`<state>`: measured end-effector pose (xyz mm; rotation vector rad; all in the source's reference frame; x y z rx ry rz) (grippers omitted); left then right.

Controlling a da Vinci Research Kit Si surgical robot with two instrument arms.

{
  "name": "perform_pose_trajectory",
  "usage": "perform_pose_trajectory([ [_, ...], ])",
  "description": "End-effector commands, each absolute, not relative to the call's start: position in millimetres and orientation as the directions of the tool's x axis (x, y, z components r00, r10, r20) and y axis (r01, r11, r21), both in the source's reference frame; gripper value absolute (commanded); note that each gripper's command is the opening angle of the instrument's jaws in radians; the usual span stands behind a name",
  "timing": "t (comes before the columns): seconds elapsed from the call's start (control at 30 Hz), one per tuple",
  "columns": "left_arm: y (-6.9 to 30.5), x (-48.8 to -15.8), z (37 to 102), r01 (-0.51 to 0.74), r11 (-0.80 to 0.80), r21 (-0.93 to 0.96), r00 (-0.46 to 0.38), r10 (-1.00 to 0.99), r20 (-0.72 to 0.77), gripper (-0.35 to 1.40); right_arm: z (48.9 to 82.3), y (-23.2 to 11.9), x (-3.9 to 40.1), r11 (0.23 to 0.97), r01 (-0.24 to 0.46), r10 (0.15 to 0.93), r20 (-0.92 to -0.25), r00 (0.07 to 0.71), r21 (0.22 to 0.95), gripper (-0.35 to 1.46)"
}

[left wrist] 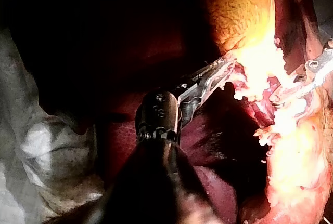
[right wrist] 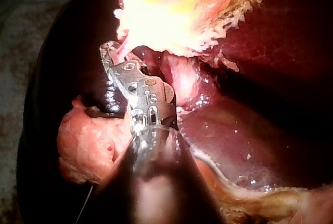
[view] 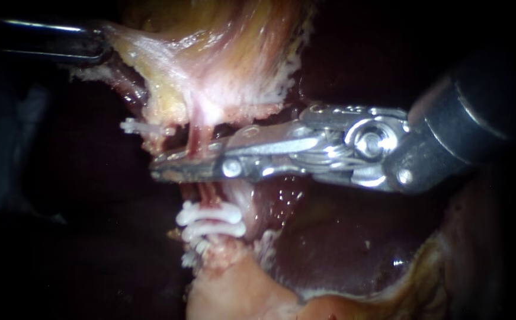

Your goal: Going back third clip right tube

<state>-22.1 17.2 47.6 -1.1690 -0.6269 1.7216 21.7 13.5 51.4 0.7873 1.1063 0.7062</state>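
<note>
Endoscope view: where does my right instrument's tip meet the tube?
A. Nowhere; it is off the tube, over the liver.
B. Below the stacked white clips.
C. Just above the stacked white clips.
C: the right instrument crosses the tube just above the stacked white clips; a lone clip sits higher still.

The endoscope sits very close to the tissue and faces squarely onto the tube (view: 199, 137) and the white clips (view: 210, 220) on it. The right instrument (view: 160, 165) crosses the middle of its view from the right. The left wrist camera looks from behind the left instrument (left wrist: 229, 69), along its shaft and over the dark liver (left wrist: 208, 130) toward the pale tissue (left wrist: 255, 57), from farther back. The right wrist camera looks along its own shaft, close in, toward the same pale tissue. All three views share that tissue and the right instrument's tip.
</note>
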Motion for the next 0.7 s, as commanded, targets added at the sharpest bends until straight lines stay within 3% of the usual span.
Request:
perform_pose_trajectory([
  [0.03,17.2,-22.1,47.5,-0.410,-0.436,-0.801,-0.113,0.896,-0.430,-0.35,51.4,13.5,21.7,0.541,-0.104,0.818,-0.494,0.294,0.834,-0.35],
  [0.13,17.2,-22.1,47.5,-0.410,-0.436,-0.801,-0.113,0.896,-0.430,-0.35,51.5,13.4,21.7,0.537,-0.085,0.817,-0.493,0.299,0.839,-0.35],
  [0.17,17.2,-22.1,47.5,-0.410,-0.436,-0.801,-0.113,0.896,-0.430,-0.35,51.5,13.4,21.8,0.534,-0.072,0.817,-0.493,0.298,0.842,-0.27],
  [0.23,17.2,-22.1,47.6,-0.410,-0.436,-0.801,-0.113,0.896,-0.430,-0.35,51.6,13.5,21.9,0.533,-0.062,0.821,-0.497,0.281,0.844,0.09],
  [0.33,17.2,-22.1,47.6,-0.410,-0.436,-0.801,-0.113,0.896,-0.430,-0.35,51.9,13.8,22.2,0.531,-0.056,0.825,-0.502,0.259,0.845,0.38],
  [0.7,17.1,-22.1,47.6,-0.410,-0.437,-0.801,-0.113,0.896,-0.430,-0.35,55.6,13.2,22.2,0.545,-0.056,0.817,-0.515,0.259,0.837,0.46],
])
